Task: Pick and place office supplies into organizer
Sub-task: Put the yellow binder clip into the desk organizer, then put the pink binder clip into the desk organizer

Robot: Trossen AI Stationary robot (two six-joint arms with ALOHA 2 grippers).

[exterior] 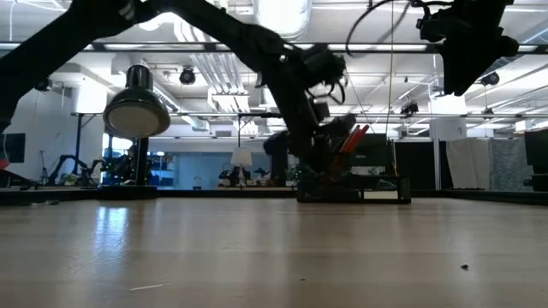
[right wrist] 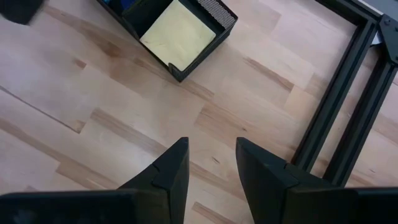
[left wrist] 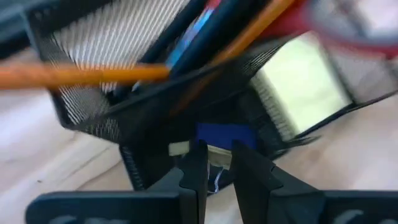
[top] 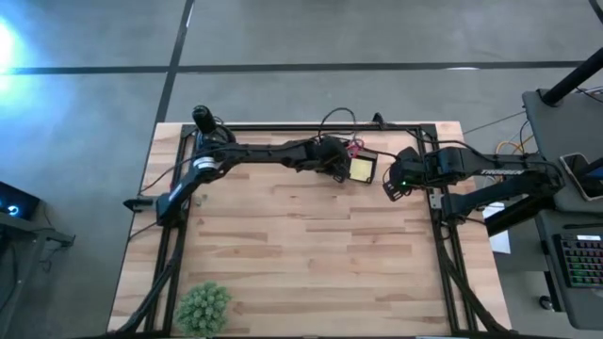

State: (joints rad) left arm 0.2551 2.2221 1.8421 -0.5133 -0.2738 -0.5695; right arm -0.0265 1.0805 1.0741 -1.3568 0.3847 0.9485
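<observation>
Right at the organizer (left wrist: 186,118), the left hand (left wrist: 214,171) hangs over its near compartment with fingers narrow; I cannot tell whether they grip anything. Orange pencils (left wrist: 81,76) lean in the tall section, the sticky-note pad (right wrist: 177,36) lies alongside. Farther right, the right hand (right wrist: 211,162) waits empty, half-open, above bare surface (right wrist: 93,124).

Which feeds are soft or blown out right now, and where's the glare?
Left wrist view: close and smeared, the organizer mesh, the orange pencil and the sticky-note pad all soft. Right wrist view: crisp wood grain. High view: bright flare at the left edge. Low view: arms backlit into silhouettes by ceiling lights, sheen on the table.
</observation>
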